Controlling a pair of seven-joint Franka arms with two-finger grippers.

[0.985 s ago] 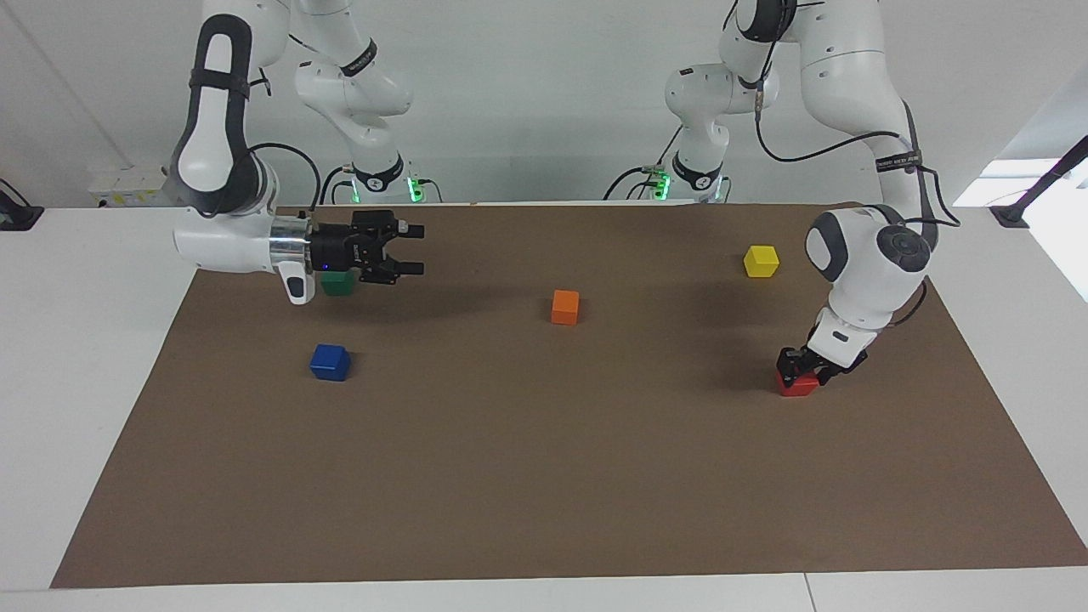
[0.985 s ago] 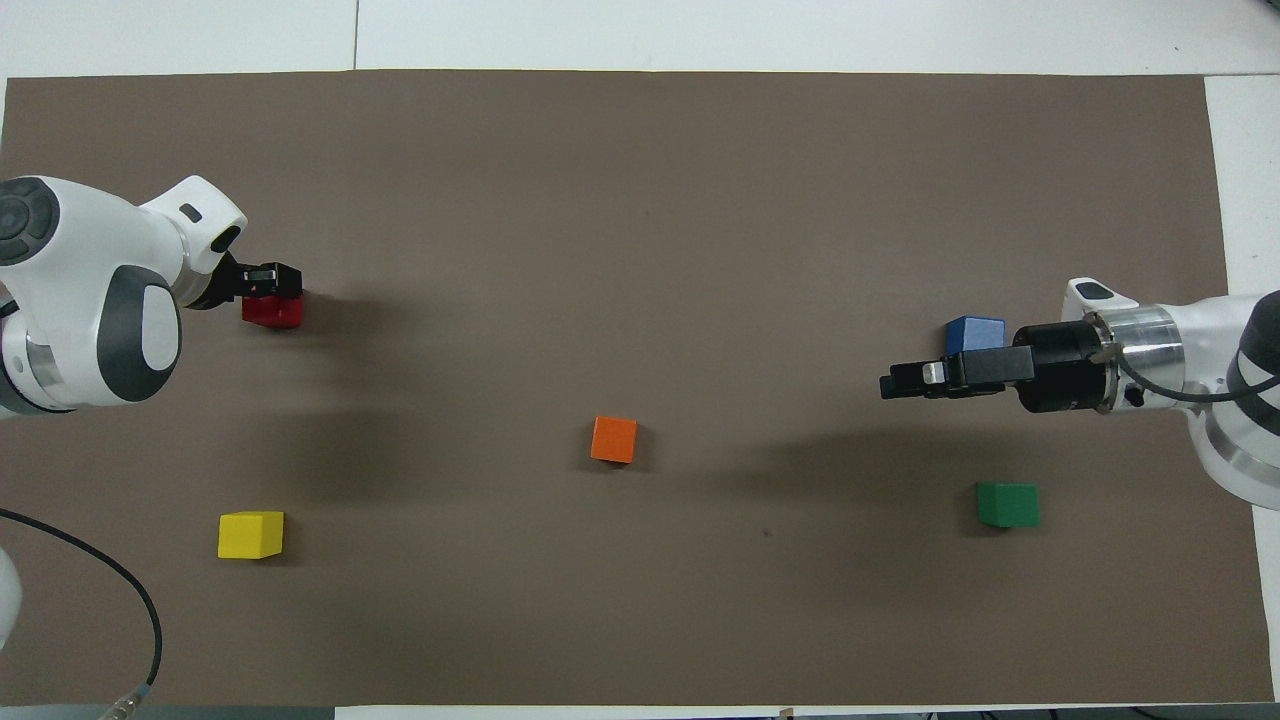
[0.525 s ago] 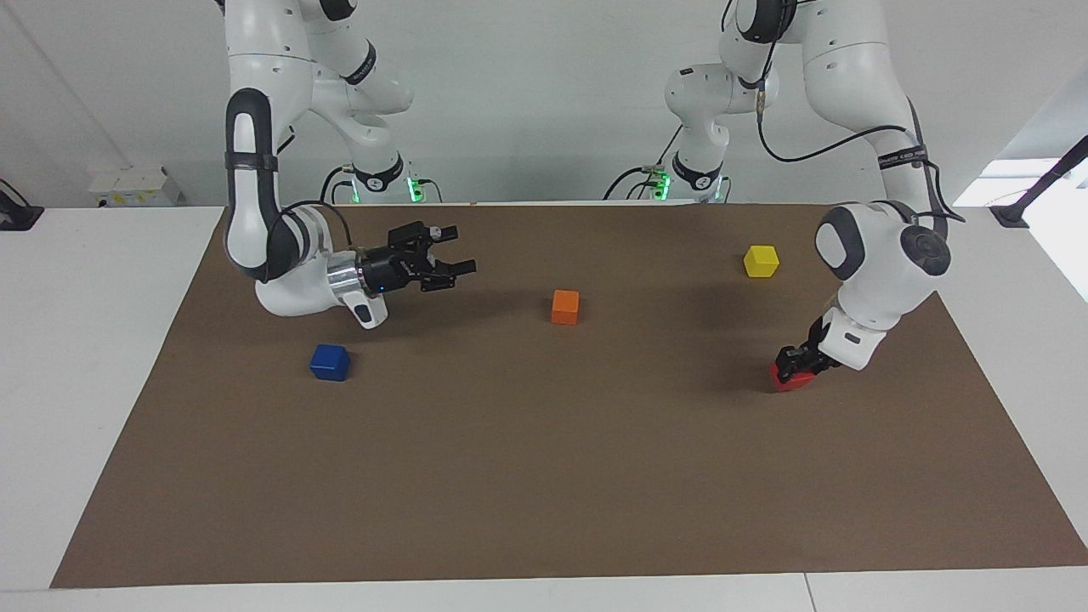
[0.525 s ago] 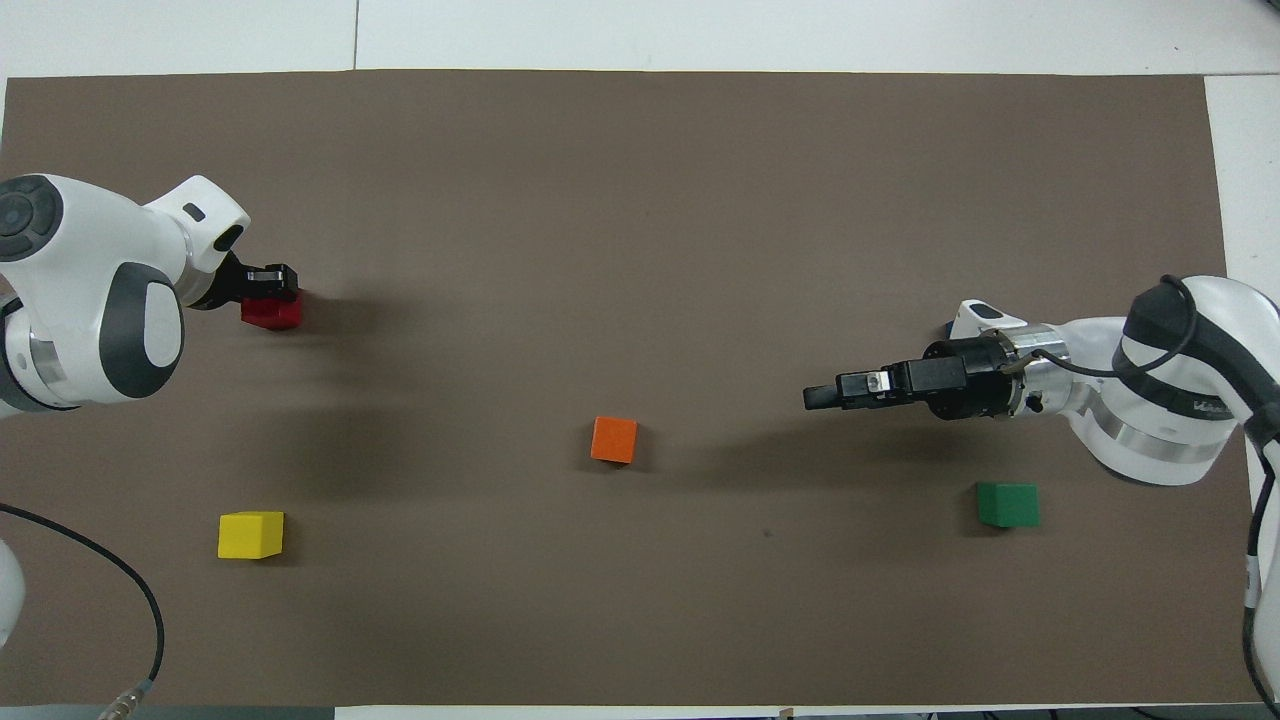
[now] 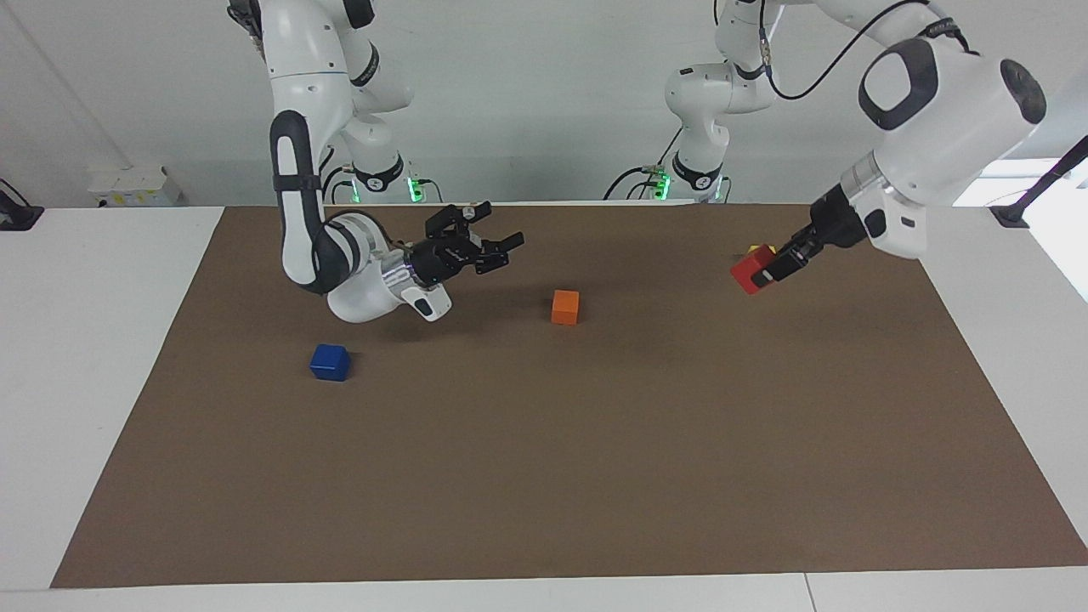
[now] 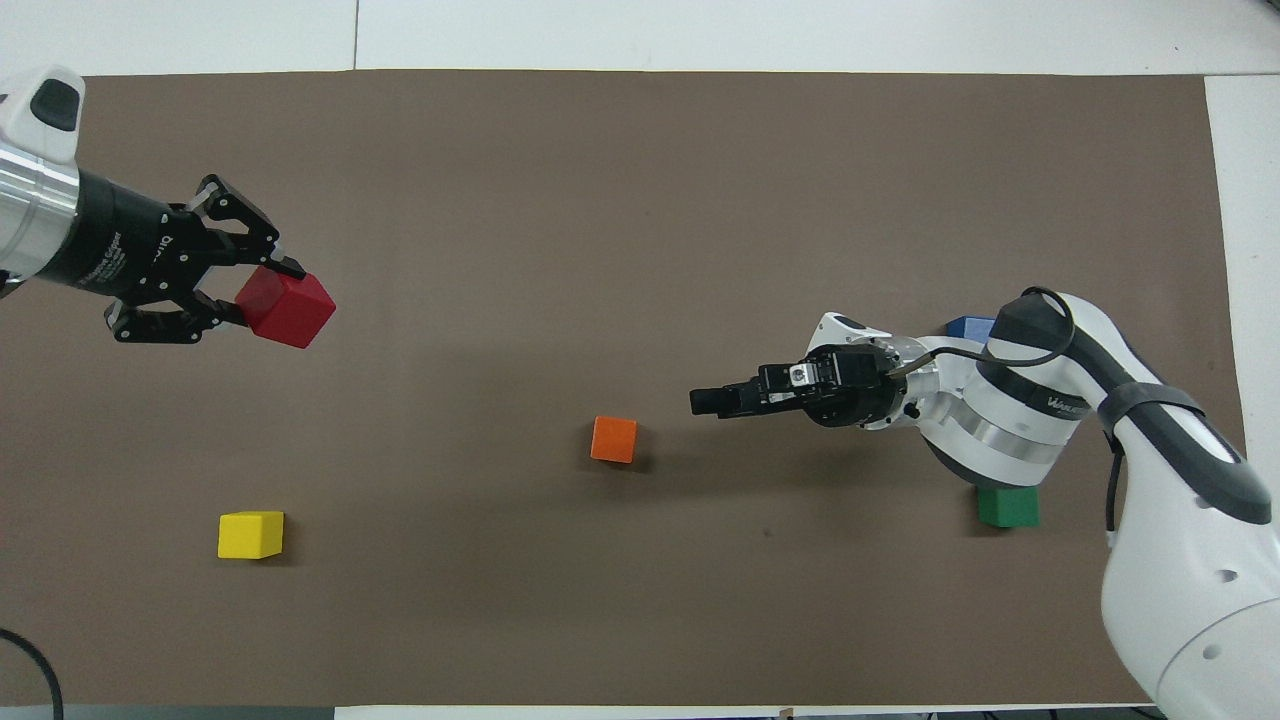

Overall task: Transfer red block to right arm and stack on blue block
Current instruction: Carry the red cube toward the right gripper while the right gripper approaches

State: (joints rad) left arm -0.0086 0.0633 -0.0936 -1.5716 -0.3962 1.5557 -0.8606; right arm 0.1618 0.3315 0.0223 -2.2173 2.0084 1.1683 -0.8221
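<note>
Brown paper covers the counter [image 5: 544,476]. Left gripper [image 5: 769,270] clamps the red block [image 5: 748,272], raised in the air at the yellow block's [image 6: 250,534] twelve o'clock in the overhead view. Right gripper [image 5: 493,242], fingers spread, hangs near the orange block's [image 5: 564,306] three o'clock there. Blue block [image 5: 330,362] sits on the counter.

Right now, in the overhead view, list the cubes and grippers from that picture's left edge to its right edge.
Left gripper → yellow cube → red block, held in the left jaws → orange cube → right gripper → blue block → green cube.
</note>
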